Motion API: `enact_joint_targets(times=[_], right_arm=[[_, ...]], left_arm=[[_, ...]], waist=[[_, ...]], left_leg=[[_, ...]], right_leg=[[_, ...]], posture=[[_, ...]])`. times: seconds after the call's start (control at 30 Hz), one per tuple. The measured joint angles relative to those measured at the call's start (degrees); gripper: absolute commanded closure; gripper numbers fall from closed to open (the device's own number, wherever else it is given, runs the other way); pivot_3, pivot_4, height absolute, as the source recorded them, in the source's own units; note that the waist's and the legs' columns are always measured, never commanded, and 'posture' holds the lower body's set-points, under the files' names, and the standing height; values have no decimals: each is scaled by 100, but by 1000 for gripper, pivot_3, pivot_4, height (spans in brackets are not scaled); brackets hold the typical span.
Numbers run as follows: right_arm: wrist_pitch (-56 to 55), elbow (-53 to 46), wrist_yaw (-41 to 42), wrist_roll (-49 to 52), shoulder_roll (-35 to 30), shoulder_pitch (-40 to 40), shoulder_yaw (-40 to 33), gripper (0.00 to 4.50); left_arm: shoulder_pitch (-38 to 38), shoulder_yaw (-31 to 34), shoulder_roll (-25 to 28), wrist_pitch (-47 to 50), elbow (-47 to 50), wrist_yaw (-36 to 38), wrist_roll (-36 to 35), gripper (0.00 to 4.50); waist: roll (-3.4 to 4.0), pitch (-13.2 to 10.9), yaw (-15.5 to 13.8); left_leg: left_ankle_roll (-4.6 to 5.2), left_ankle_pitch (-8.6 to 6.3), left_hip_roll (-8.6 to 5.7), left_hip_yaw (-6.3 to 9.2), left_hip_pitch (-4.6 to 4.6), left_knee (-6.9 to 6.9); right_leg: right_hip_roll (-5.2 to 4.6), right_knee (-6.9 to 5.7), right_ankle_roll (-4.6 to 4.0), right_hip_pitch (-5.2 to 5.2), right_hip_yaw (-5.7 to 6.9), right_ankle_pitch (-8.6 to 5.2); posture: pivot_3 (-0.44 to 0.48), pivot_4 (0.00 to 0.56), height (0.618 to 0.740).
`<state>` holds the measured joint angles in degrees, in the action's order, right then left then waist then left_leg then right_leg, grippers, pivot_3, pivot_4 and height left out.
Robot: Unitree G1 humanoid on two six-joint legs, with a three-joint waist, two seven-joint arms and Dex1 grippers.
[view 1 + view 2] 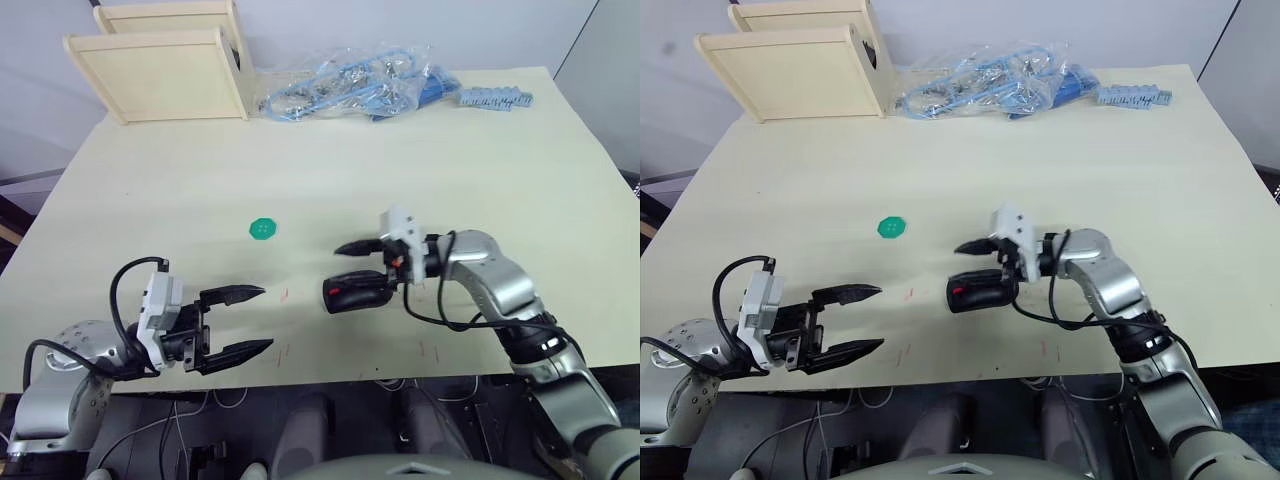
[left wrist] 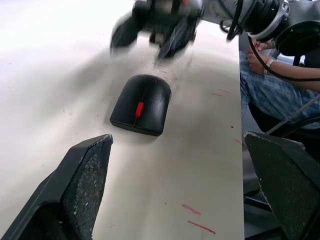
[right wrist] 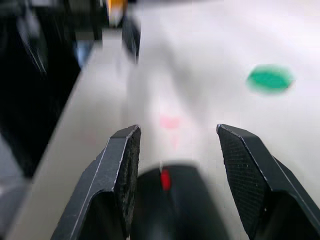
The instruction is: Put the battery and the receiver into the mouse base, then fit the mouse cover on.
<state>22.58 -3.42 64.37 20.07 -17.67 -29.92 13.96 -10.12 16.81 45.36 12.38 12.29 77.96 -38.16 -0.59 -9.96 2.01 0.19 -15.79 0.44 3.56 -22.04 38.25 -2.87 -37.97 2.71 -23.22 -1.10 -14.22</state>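
Two grippers are out over the table [image 1: 480, 150], and we see the left with its fingers spread wide and the right partly shut. Our right gripper [image 1: 352, 263] holds nothing; the mouse [image 1: 357, 291] sits just under it, between its two fingers in the right wrist view, but we cannot tell if they touch it. Our left gripper [image 1: 244, 320] is empty too and points at the mouse from a little way off. The mouse lies on the table near the front edge, black and closed, with a red wheel on top. A green disc [image 1: 263, 229] lies farther back, apart from both grippers. Far back are a wooden box [image 1: 160, 70] and a pile of clear bags [image 1: 350, 85]. Nothing lies between the left gripper and the mouse.
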Motion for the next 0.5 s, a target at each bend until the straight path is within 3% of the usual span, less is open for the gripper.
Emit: enact_joint_targets(times=[0.23, 0.5], right_arm=[[107, -686, -372, 424, -207, 819, -403, 1952], [-142, -296, -769, 458, 96, 1660, -501, 1952]], left_arm=[[141, -44, -7, -44, -175, 11, 23, 0], [314, -164, -12, -40, -216, 22, 44, 0]], waist=[[2, -1, 12], [0, -1, 27]], left_leg=[[0, 0, 0, -4, 1, 0], [0, 0, 5, -15, 6, 0]], right_leg=[[2, -1, 0, 0, -3, 0], [9, -2, 0, 1, -12, -1]], posture=[[0, 150, 740], [0, 150, 740]])
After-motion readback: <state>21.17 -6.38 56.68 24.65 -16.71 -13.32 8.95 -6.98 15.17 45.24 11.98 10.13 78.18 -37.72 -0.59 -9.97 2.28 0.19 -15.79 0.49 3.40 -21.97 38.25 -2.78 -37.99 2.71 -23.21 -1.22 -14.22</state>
